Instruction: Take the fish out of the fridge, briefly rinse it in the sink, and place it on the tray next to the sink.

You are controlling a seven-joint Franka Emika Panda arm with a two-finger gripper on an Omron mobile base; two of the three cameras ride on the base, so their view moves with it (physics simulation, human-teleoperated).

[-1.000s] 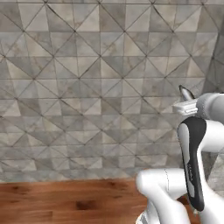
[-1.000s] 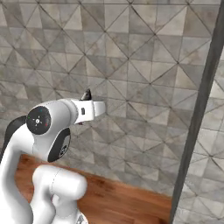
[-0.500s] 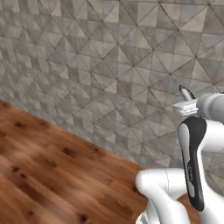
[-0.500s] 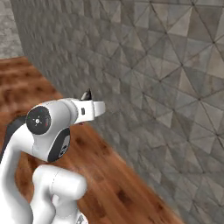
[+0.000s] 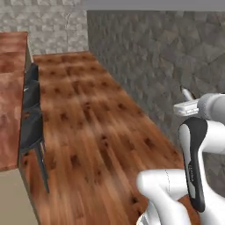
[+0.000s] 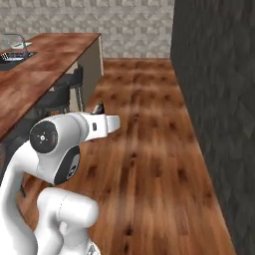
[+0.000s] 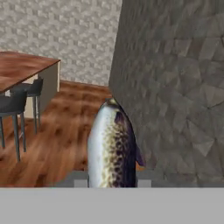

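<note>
Base swung from stone wall toward wood floor, island counter (image 6: 45,64); gripper (image 7: 111,179) clamped on fish (image 7: 111,148); sink (image 6: 12,56) far left.

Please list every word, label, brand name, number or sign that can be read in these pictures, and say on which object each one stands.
None: no readable text, number or sign stands on the fish, the gripper, the counter, the stools, the stone wall or the wooden floor.
</note>
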